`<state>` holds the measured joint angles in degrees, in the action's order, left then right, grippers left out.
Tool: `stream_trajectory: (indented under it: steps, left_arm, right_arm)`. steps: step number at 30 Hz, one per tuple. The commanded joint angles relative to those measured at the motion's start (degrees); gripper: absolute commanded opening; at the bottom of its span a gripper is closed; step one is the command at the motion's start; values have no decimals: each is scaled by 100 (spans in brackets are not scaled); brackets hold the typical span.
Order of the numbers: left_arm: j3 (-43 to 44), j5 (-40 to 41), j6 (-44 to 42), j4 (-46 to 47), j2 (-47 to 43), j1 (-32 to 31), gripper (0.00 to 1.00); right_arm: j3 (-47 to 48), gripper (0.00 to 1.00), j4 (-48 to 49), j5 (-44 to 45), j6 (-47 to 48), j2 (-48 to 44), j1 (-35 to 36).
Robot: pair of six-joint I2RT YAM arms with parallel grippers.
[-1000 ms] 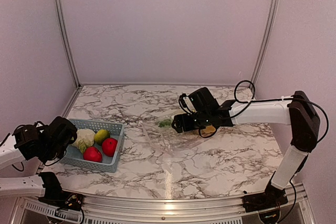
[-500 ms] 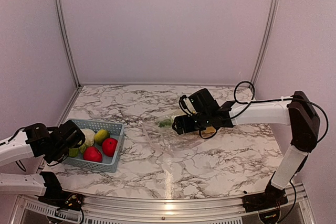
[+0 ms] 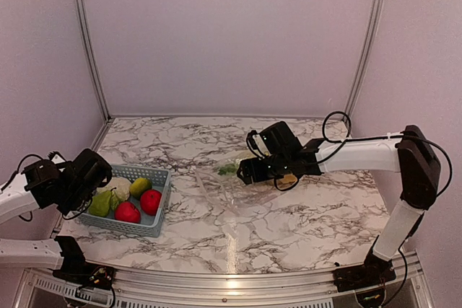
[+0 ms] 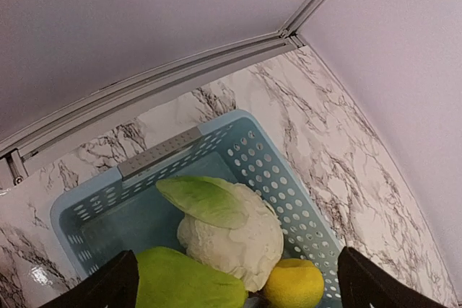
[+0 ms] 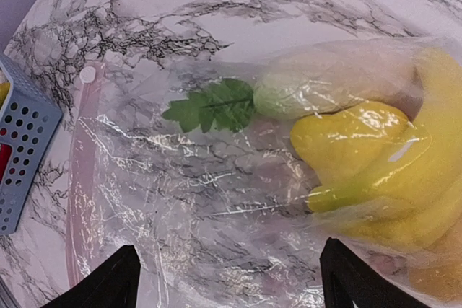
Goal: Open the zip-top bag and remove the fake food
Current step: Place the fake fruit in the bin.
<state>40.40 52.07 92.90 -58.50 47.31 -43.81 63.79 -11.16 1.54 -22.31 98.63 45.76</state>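
The clear zip-top bag (image 3: 224,187) lies crumpled mid-table, its pink zip strip (image 5: 78,178) towards the basket. Inside it I see yellow bananas (image 5: 375,156), a green leaf (image 5: 209,104) and a pale green vegetable (image 5: 310,88). My right gripper (image 3: 245,171) hovers open just above the bag (image 5: 216,200), holding nothing. My left gripper (image 3: 90,187) hangs open over the left end of the blue basket (image 3: 155,229). A green pear (image 4: 188,283) lies in the basket, below its fingers. A cabbage (image 4: 238,239), a lemon (image 4: 292,286) and two red apples (image 3: 150,201) are also in the basket.
The basket (image 4: 289,178) stands close to the left wall and its metal rail (image 4: 180,77). The right arm (image 3: 361,155) stretches across the right half of the table. Marble table (image 3: 289,229) shows in front of the bag.
My left gripper shifted slightly over the basket and then rose a little. The green pear now shows in the basket's left end. The right arm and bag have not moved.
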Motion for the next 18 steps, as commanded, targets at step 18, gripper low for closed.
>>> stream_trajectory:
  steps: [18]
  left_arm:
    - [-88, -1784, -895, 1309, 674, -17, 99]
  right_arm:
    - [-77, 84, -61, 101, -15, -213, 47]
